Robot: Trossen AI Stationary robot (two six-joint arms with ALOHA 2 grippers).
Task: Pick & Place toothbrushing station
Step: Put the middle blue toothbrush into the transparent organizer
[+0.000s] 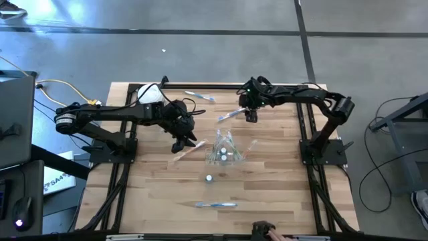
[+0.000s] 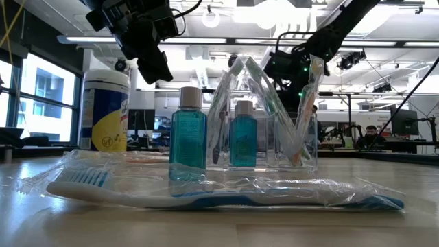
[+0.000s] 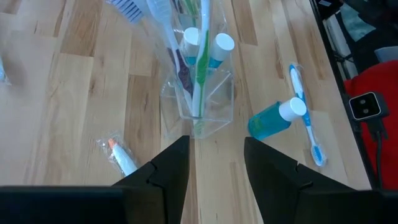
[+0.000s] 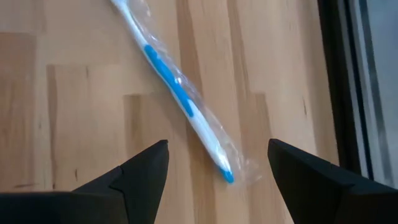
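The counter (image 1: 267,201) carried a half-filled station. The clear cup (image 1: 224,152), mid-frame in the high view, already held several brushes and two capped bottles. The step in hand looked like gathering the loose pieces.

The right gripper (image 4: 217,163) hung, jaws wide apart and empty, over a wrapped blue brush (image 4: 180,96) near the frame's upper middle. It needed to descend and close across the handle.

The left gripper (image 3: 214,158), jaws part-open and empty, pointed at the cup.

The clear wrappers blurred the brush outlines, and the cup's contents overlapped.
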